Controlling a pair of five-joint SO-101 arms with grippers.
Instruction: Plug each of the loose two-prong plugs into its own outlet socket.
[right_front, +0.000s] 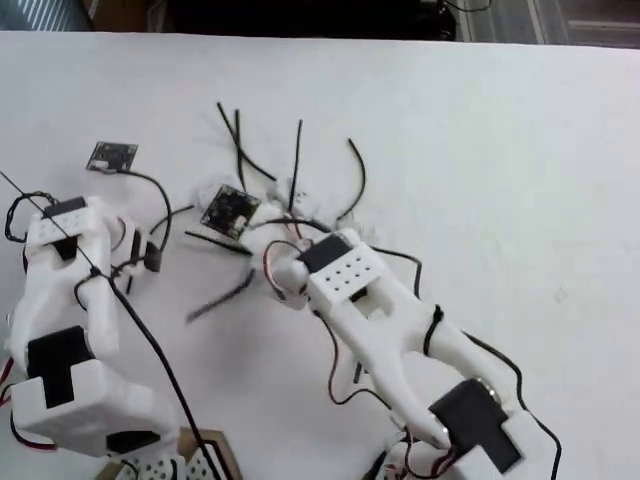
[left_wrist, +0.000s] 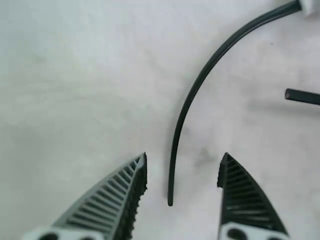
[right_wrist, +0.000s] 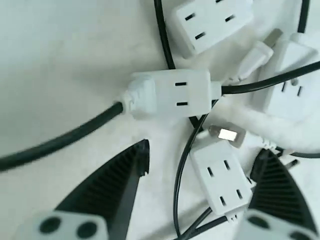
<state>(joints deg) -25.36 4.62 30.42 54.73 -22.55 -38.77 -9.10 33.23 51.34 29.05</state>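
Over white outlet sockets (right_wrist: 172, 95), right tool (right_wrist: 205, 150) gapes; left tool (left_wrist: 184, 156) apart, straddling a black cord (left_wrist: 172, 150)

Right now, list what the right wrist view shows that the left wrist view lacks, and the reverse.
Right wrist view: several white outlet sockets. The middle socket is on a thick black cord. A lower socket lies between the open fingers of the right gripper, with a metal prong just beyond it.
Left wrist view: a thin loose cable whose end lies between the open fingers of the left gripper, and a second cable end.
Both: the white table, black cabling and an open gripper.
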